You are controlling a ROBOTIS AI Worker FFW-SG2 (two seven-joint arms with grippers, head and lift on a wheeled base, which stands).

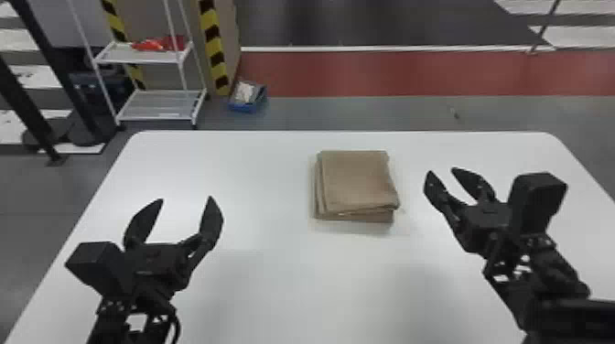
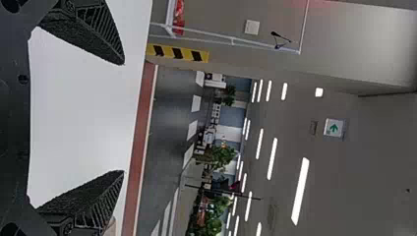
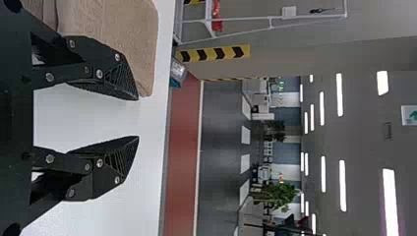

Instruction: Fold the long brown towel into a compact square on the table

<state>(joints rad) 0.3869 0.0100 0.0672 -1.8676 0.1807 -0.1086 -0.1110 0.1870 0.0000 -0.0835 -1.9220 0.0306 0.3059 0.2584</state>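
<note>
Towel lies folded in a squarish stack on the far half of the table, its layers a little askew along the near edge. Left gripper sits well apart to the towel's left, fingers spread wide — and the right gripper is near the towel's right side, its fingers parted too.
</note>
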